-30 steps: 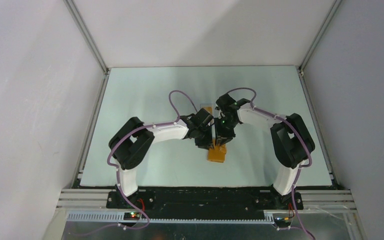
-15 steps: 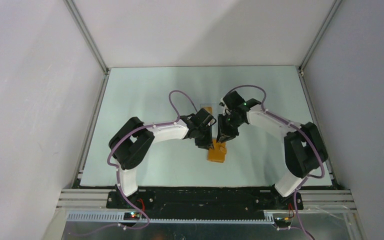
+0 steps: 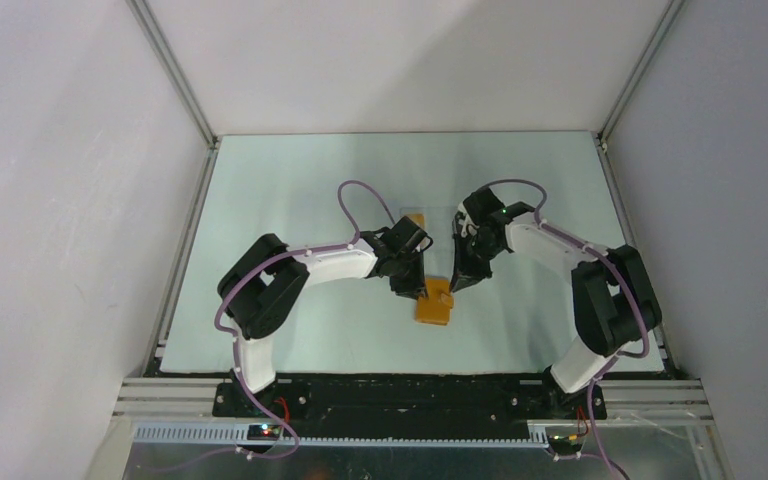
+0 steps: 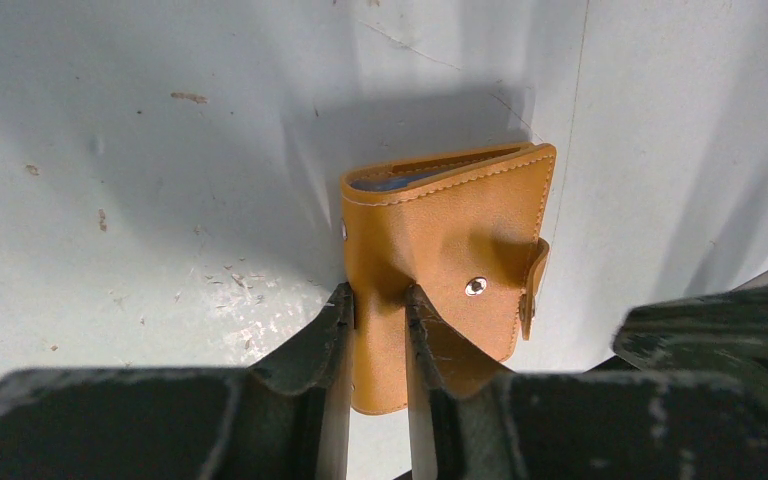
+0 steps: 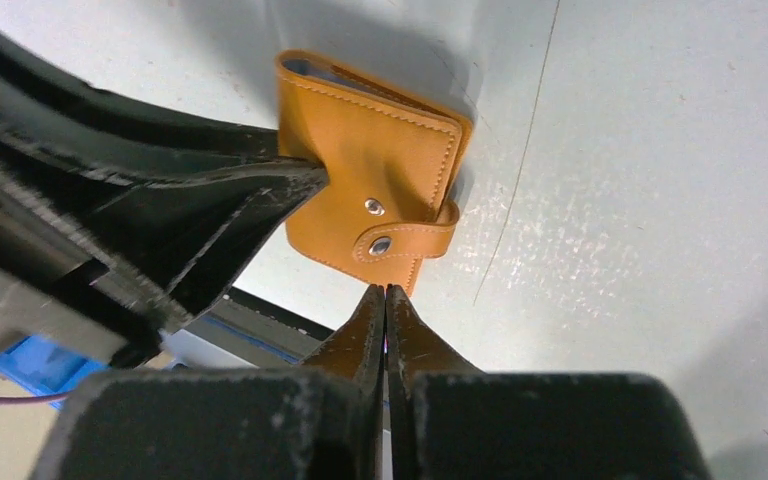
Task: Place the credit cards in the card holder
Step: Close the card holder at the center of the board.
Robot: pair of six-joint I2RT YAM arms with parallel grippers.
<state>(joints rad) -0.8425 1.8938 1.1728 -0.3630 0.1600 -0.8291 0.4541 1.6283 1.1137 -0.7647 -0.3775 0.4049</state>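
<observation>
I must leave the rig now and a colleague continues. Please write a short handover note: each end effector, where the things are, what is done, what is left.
Left end effector: closed on one side of the small orange-tan leather-like folding card holder.
Right end effector: shut and empty, with its tips just beside the clasp strap.
Cards: the edge of a thin light blue card shows inside the folded card holder. I can make out no other card.
Done: at least one card seems to be in.
Left: look for further cards. The clasp strap looks unfastened.
</observation>
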